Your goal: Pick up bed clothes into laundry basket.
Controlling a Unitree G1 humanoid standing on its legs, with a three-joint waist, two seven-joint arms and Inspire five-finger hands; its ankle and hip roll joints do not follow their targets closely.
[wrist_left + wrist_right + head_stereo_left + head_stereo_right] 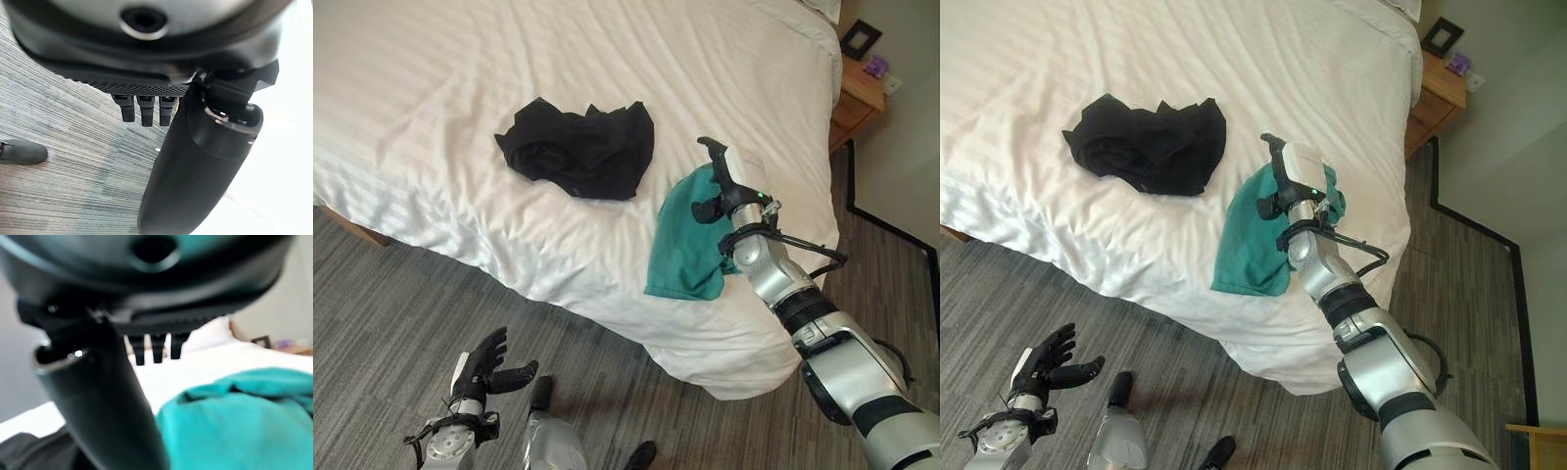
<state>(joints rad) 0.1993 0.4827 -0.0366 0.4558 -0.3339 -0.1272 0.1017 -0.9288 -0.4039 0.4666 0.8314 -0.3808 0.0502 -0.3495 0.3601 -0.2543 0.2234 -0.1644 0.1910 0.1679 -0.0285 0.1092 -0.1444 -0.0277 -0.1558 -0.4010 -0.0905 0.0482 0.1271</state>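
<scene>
Right hand: my right hand (729,181) hangs over the upper end of the teal garment (685,245), fingers straight and spread, gripping nothing that I can see.
Right hand, close up: in my right wrist view the thumb (105,396) stands clear of the cloth (234,426) and the fingertips (156,348) point out over the white bed (205,364); a loose, wide posture.
Teal garment: it lies on the bed (431,117) near the edge closest to me, its long axis running from under the hand down toward that edge, with the lower end draping at the mattress side.
Black clothes: a crumpled black pile (578,147) sits farther onto the bed, to the left of the teal piece and apart from it.
Left hand: my left hand (489,367) is low over the grey floor (391,313), fingers relaxed, empty, well apart from both garments.
Nearer arm: the right, clearly; I judge the teal piece lies directly below its palm.
View difference: the eye views give the garment's full outline; the right wrist view shows the thumb off the cloth.
Basket: I see no laundry basket.
</scene>
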